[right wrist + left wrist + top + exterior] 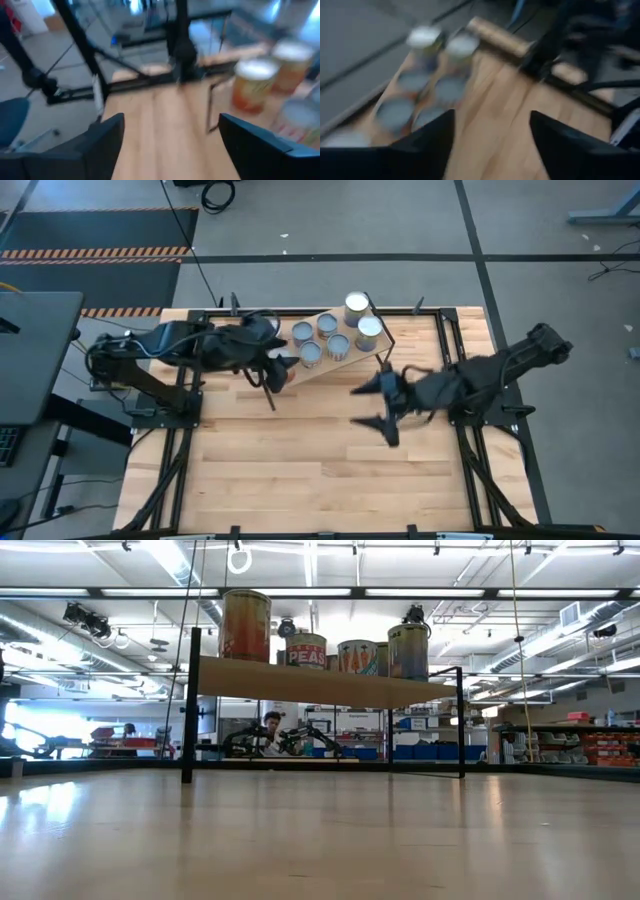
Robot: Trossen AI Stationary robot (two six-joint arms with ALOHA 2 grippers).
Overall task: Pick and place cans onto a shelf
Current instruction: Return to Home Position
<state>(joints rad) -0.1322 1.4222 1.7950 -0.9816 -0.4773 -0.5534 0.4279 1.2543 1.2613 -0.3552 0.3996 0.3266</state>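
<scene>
The light wood shelf [352,360] stands on black rod legs at the table's far middle; it also shows in the low view [320,686]. Several cans [338,345] with silvery tops stand upright on it, also seen in the low view [245,628], the left wrist view [449,89] and the right wrist view [252,85]. My left gripper [277,380] [492,117] is open and empty over the shelf's left end. My right gripper [371,406] [172,120] is open and empty over the table, nearer than the shelf's right end.
Bare wooden tabletop [320,470] spreads on the near side of both grippers. Black frame rails [455,360] run along the table's edges. In the room behind, a person [270,724] sits far beyond the shelf.
</scene>
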